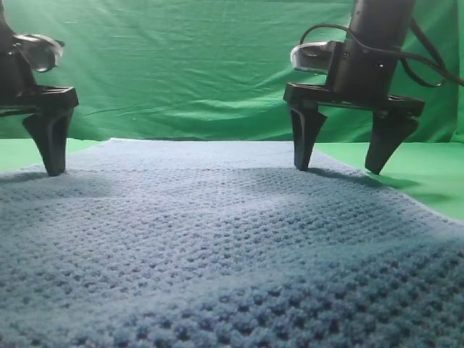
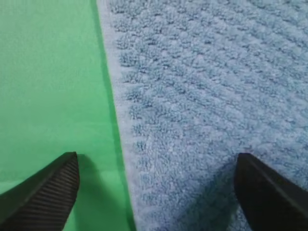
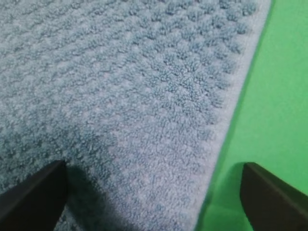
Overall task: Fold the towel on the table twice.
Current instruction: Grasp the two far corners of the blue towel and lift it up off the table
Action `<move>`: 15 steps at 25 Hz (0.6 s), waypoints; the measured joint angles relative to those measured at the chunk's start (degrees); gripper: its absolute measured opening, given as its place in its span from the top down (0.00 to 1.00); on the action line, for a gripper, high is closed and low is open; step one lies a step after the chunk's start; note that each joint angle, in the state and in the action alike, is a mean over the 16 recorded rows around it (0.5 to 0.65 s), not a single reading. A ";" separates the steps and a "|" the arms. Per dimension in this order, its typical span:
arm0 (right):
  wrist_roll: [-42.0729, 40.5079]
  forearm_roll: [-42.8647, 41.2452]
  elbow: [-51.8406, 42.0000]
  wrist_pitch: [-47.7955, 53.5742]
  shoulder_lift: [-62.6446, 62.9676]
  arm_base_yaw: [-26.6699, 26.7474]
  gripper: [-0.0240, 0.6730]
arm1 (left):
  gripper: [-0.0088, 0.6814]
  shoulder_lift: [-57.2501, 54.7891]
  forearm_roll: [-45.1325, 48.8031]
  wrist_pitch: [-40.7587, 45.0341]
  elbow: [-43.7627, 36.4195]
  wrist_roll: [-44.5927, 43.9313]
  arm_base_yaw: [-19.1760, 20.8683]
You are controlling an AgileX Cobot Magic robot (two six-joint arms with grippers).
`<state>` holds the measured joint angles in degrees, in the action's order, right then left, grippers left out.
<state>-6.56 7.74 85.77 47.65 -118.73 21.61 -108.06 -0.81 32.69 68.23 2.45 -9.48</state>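
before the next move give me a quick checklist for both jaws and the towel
1. Left gripper jaws open, nothing between them: ok.
2. Right gripper jaws open, nothing held: ok.
3. Left jaws straddle the towel hem, one tip over the table, one over cloth: ok.
4. Right jaws straddle the opposite hem the same way: ok.
5. Towel lies flat, no bunching near the tips: ok.
6. How many folds are done: cannot tell.
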 joint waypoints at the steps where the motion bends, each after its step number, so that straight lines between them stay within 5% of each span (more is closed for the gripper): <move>1: -0.01 -0.06 0.04 -0.15 -0.20 0.00 0.04 | 0.07 -0.35 0.01 -0.28 0.03 0.01 0.00; 8: -0.28 -0.59 0.32 -0.70 -0.95 0.00 0.12 | 0.16 -2.18 -0.48 -2.07 0.48 -0.02 0.01; 15: -0.66 -0.61 0.57 -0.79 -1.34 0.00 0.40 | 0.52 -3.50 -2.60 -2.25 1.38 -0.16 0.11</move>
<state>-7.22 7.13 86.34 46.85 -120.07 21.61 -111.57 -3.41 30.44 69.61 2.29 -9.37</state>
